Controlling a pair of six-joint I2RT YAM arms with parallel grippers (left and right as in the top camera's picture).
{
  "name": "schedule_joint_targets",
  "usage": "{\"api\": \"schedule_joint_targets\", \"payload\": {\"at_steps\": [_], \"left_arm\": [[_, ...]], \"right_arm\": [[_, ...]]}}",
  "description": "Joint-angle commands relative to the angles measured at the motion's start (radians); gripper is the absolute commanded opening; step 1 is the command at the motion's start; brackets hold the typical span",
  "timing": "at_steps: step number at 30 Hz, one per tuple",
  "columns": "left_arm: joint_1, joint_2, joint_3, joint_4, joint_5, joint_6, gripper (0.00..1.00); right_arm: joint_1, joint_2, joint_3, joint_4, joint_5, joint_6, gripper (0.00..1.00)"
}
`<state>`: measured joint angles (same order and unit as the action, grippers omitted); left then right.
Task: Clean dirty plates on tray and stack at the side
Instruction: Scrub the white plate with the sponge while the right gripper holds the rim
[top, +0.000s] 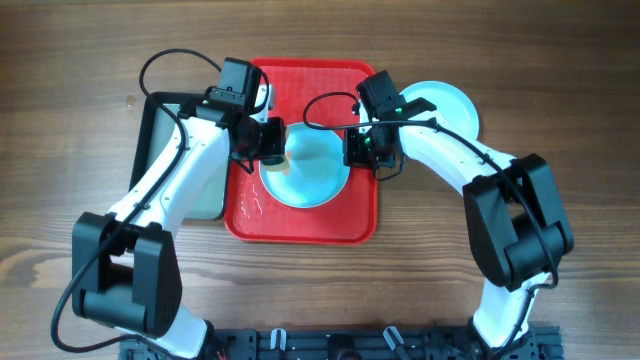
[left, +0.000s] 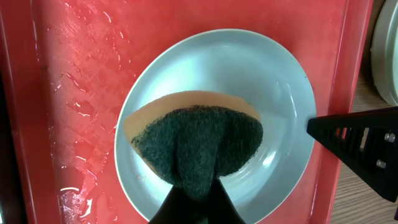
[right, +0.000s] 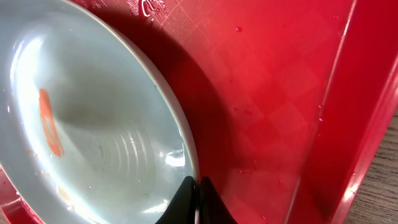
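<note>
Right gripper (right: 195, 190) pinches the rim of the wet plate (right: 93, 112) at frame bottom, stiff but likely slippery, while left gripper (left: 194, 202) clamps the sponge (left: 199, 140).

Large bright red rectangular plastic tray (top: 300, 228) with rounded corners and raised rim, flat on the wooden table (top: 560, 80), long sides running from 12 to 6 o'clock. Floor wet, drops mostly toward 9 o'clock.

Round shallow light teal plate (top: 315, 185) on the tray floor, slightly toward 6 o'clock from the middle, right side up, glossy with water.

Second round pale plate with teal rim (top: 445, 105) off the tray at 2 o'clock, just beside its rim, partly hidden; single or stacked, impossible to tell.
</note>
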<state>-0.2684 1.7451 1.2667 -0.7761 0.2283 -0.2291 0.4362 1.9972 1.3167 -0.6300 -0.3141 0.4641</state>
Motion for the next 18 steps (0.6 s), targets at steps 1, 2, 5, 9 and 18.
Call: {"api": "schedule_joint_targets", "payload": {"at_steps": [1, 2, 5, 9, 18], "left_arm": [[-0.003, 0.026, -0.008, 0.016, -0.014, 0.017, 0.04], [-0.003, 0.03, -0.008, 0.019, -0.014, 0.017, 0.04], [-0.003, 0.039, -0.008, 0.028, -0.014, 0.017, 0.04], [-0.003, 0.045, -0.008, 0.033, -0.014, 0.017, 0.04], [-0.003, 0.086, -0.008, 0.042, -0.014, 0.024, 0.04]], "right_arm": [[0.005, 0.015, -0.006, 0.002, -0.026, 0.01, 0.04], [0.005, 0.015, -0.006, 0.002, -0.026, 0.01, 0.06], [0.005, 0.015, -0.006, 0.002, -0.026, 0.01, 0.18], [0.005, 0.016, -0.008, 0.003, -0.026, 0.01, 0.18], [0.015, 0.017, -0.034, 0.034, -0.031, 0.049, 0.04]]}}
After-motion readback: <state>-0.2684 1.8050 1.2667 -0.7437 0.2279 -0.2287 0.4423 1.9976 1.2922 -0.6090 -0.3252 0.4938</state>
